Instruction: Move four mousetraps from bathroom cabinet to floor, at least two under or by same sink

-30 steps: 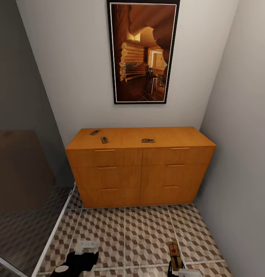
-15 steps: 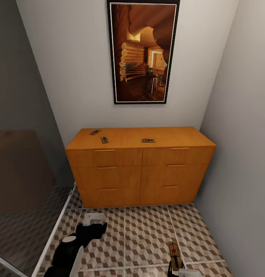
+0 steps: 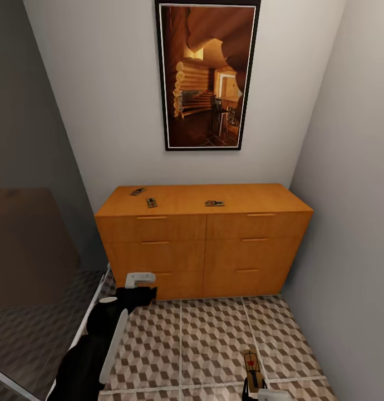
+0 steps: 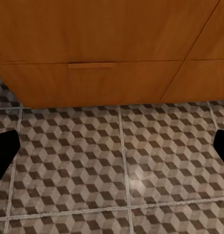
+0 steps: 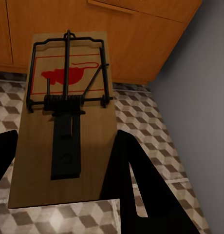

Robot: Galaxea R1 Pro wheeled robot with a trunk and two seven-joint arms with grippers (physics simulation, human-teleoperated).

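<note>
One mousetrap (image 5: 68, 117) was gripped in the right hand (image 5: 63, 161), low at the bottom right of the head view over the bathroom floor (image 3: 214, 340), not yet set down. Three mousetraps stayed on top of the cabinet (image 3: 203, 250): one at the back left (image 3: 138, 191), one just in front of it (image 3: 151, 203), and one near the middle (image 3: 214, 203). So, judging from this, one of four was off the cabinet and none placed. The left hand (image 4: 112, 146) was open and empty, its dark fingertips at the frame edges, facing the cabinet's lowest drawer. The right hand was cut off by the frame's bottom edge in the head view.
</note>
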